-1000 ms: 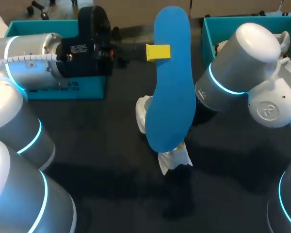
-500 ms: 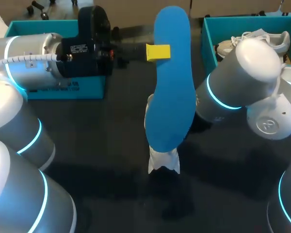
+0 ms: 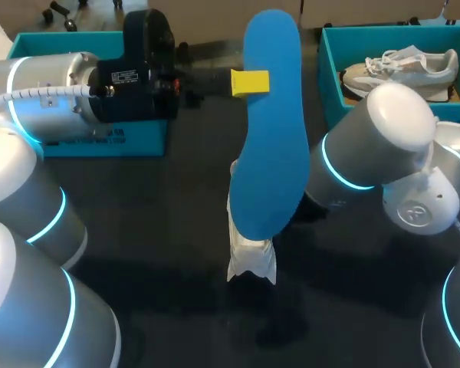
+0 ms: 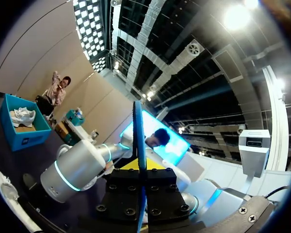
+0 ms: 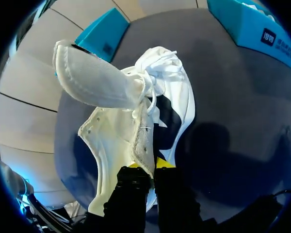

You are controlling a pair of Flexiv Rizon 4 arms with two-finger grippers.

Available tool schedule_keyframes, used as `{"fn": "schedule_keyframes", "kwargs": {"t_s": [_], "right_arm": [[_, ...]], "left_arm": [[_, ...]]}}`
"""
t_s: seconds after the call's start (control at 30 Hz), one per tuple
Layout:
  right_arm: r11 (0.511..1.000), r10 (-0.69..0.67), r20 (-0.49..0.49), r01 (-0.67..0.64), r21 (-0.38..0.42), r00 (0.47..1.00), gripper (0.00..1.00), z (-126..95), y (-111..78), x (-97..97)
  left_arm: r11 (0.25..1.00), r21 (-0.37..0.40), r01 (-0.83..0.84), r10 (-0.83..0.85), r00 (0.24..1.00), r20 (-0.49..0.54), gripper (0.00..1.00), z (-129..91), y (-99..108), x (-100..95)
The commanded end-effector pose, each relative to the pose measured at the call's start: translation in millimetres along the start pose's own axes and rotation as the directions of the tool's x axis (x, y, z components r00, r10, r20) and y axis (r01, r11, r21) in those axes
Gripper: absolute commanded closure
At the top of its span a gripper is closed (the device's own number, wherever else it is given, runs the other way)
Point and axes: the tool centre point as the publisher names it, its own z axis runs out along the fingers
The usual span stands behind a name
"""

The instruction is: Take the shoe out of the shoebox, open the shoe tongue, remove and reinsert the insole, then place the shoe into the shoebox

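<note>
Over the last second the right arm (image 3: 376, 146) swings down and back toward the near side of the worktop (image 3: 161, 230). The second shoe (image 3: 402, 65) lying in the right shoebox (image 3: 326, 77), half hidden behind that arm a moment ago, now shows whole. The white shoe (image 3: 251, 257) travels with the arm. Earlier it peeked out beside the lower end of the insole (image 3: 272, 130); now it hangs just under that end, mostly hidden from the head view. The left arm (image 3: 54, 84) has not stirred: the left jaws stay closed flat on the blue insole near its upper part, holding it upright above the worktop, and the insole (image 4: 139, 141) shows edge-on in the left wrist view. The right jaws are pinched on the side of the shoe (image 5: 131, 131) by the eyelets, with what looks like the tongue (image 5: 89, 77) thrown wide and the pale opening exposed. I judge that the insole is out and the shoe is being turned to meet it. Reinsertion comes next and calls for lining the opening up with the insole's lower end. The shoe's return to the shoebox is not yet done.
</note>
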Motion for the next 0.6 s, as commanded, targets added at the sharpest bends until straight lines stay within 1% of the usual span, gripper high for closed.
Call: {"fn": "schedule_keyframes", "kwargs": {"t_s": [0.03, 0.1, 0.13, 0.23, 0.37, 0.5, 0.6], "right_arm": [[1.0, 0.001, -0.016, -0.001, -0.002, 1.0, 1.0, 6, -1.1, -1.7], [1.0, 0.0, -0.028, 0.0, -0.003, 1.0, 0.42, 3, -1.0, -0.4], [1.0, 0.007, -0.044, -0.007, -0.011, 0.999, 0.0, 1, -1.3, 0.8], [1.0, 0.006, -0.063, -0.007, -0.015, 0.998, 0.0, -6, -1.6, 4.2], [1.0, 0.001, -0.1, -0.003, -0.02, 0.995, 0.0, -22, -1.7, 8.4], [0.999, -0.049, -0.151, 0.045, -0.025, 0.987, 0.0, -38, 3.9, 15.1], [0.999, -0.049, -0.151, 0.045, -0.025, 0.987, 0.0, -38, 3.9, 15.1]], "left_arm": [[1.0, 0.002, 0.0, 0.0, 1.0, 0.0, 1.0, 1, 1, -0.2], [1.0, 0.002, 0.0, 0.0, 1.0, 0.0, 1.0, 1, 1, -0.2], [1.0, 0.002, 0.0, 0.0, 1.0, 0.0, 1.0, 1, 1, -0.2], [1.0, 0.002, 0.0, 0.0, 1.0, 0.0, 1.0, 1, 1, -0.2], [1.0, 0.002, 0.0, 0.0, 1.0, 0.0, 1.0, 1, 1, -0.2], [1.0, 0.002, 0.0, 0.0, 1.0, 0.0, 1.0, 1, 1, -0.2], [1.0, 0.002, 0.0, 0.0, 1.0, 0.0, 1.0, 1, 1, -0.2]]}}
